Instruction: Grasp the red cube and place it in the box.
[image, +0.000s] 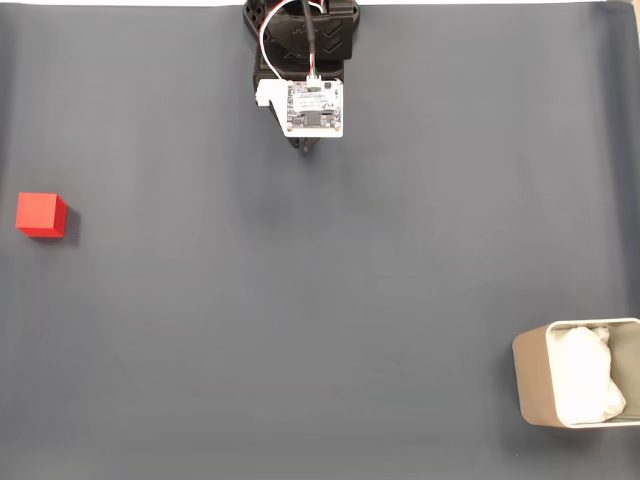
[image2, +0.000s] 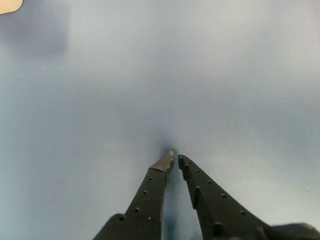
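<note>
Our jaws (image2: 174, 159) hang nearly closed and empty over bare desk (image: 300, 300) at the top centre of the fixed view, since the red cube (image: 41, 215) sits far left and the box (image: 535, 385) waits lower right, well apart.

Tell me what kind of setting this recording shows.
Likely a bare tabletop practice rig, not a home or workshop: a plain dark grey mat, the arm's exposed circuit board at its top edge, and two props, a red cube and a beige box.
</note>
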